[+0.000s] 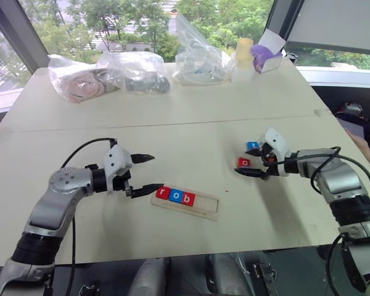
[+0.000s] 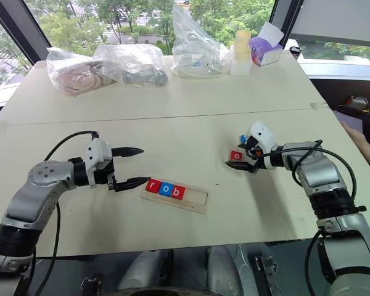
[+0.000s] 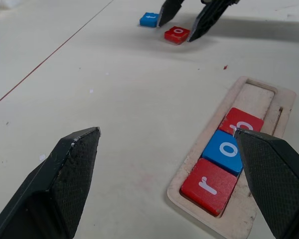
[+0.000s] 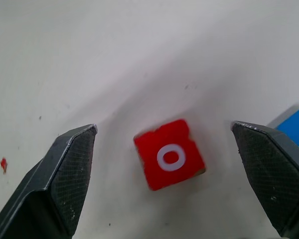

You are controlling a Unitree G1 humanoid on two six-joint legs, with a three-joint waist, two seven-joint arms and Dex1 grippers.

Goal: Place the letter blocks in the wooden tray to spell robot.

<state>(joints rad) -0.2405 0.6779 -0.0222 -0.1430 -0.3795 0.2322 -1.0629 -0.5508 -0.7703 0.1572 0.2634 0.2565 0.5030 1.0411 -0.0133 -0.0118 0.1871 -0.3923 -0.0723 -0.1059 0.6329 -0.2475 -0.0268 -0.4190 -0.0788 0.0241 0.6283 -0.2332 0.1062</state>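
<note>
From the head, your left gripper (image 1: 143,174) idles nearest you, fingers wide and empty, just beside the wooden tray (image 1: 205,209); three letter blocks (image 1: 175,197) sit there spelling r-o-b; right gripper (image 1: 254,166) hovers spread over the red o block (image 1: 243,162), the blue block (image 1: 253,146) just beyond; left wrist: two slots free; right wrist: the o lies flat between your open fingers (image 4: 65,169), untouched; I'd say lower, centre, pinch.
</note>
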